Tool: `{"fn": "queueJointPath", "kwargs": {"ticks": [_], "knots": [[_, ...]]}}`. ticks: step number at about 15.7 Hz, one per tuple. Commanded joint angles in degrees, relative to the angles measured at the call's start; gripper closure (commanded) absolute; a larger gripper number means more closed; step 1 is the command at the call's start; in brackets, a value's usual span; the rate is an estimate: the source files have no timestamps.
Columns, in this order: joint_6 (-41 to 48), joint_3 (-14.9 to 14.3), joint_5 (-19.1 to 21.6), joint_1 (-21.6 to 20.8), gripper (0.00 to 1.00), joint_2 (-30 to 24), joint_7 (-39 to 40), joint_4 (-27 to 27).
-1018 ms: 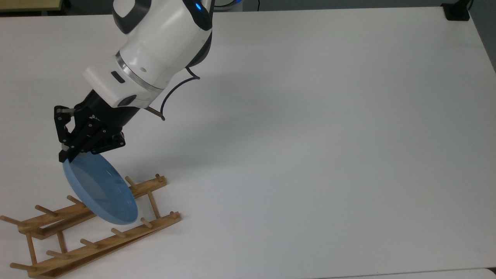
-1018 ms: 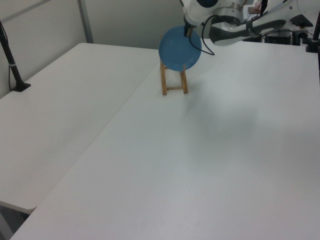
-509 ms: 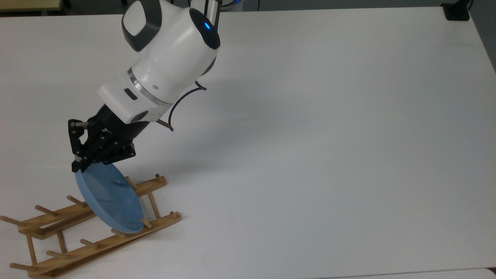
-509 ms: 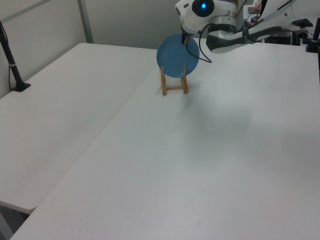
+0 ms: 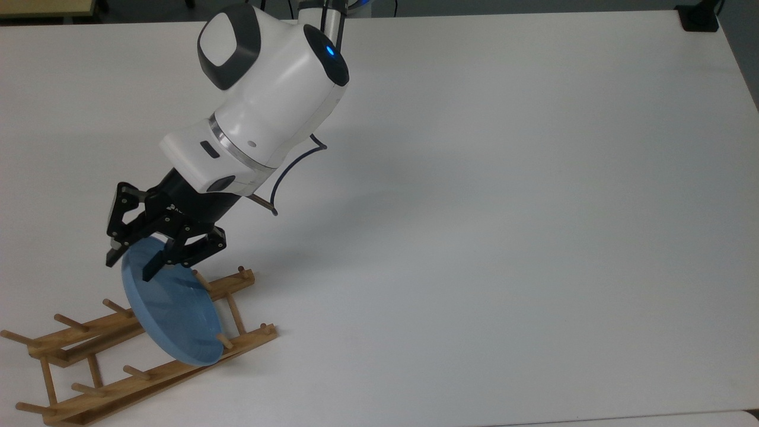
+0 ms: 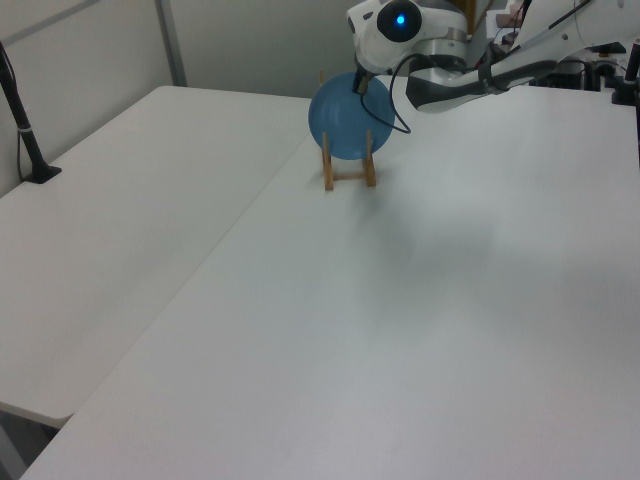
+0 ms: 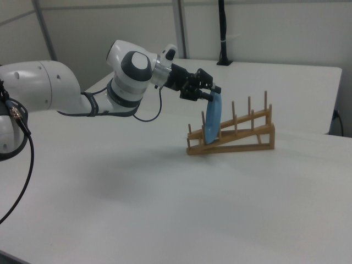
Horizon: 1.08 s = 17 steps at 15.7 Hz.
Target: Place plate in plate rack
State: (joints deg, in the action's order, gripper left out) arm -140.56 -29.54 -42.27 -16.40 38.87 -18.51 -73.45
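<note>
The light-blue plate [image 5: 172,314] stands on edge in the wooden plate rack [image 5: 118,388], in a slot near the rack's low end by the top view's bottom left. Its lower rim rests between the two rails, against a peg. My gripper [image 5: 128,268] is open, with one finger on each side of the plate's top rim. In the left view the plate [image 6: 340,125] faces the camera above the rack [image 6: 347,180], the gripper [image 6: 358,85] at its top. In the right view the plate [image 7: 213,121] leans slightly in the rack [image 7: 247,137], under the gripper [image 7: 212,93].
The white table [image 5: 474,237] stretches wide to the top view's right of the rack. A black clamp [image 5: 699,18] sits at the far right corner. A black post [image 6: 25,140] stands at the left view's left edge, and another black post [image 7: 223,38] rises behind the table.
The plate came down into the rack slot and now stands there. My fingers, shut on its rim before, have spread apart. The arm shifted slightly to the top view's right.
</note>
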Motion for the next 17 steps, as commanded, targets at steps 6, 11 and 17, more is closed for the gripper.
{"fn": "queueJointPath", "kwargs": {"ticks": [6,11,17], "knots": [[-0.3,10.6,1.6,0.0,0.0,-7.0,-27.1,-3.6],[13.8,23.6,14.0,3.4,0.0,-13.4,-28.0,-10.2],[33.3,33.1,36.5,11.9,0.0,-21.5,0.6,-15.1]]}}
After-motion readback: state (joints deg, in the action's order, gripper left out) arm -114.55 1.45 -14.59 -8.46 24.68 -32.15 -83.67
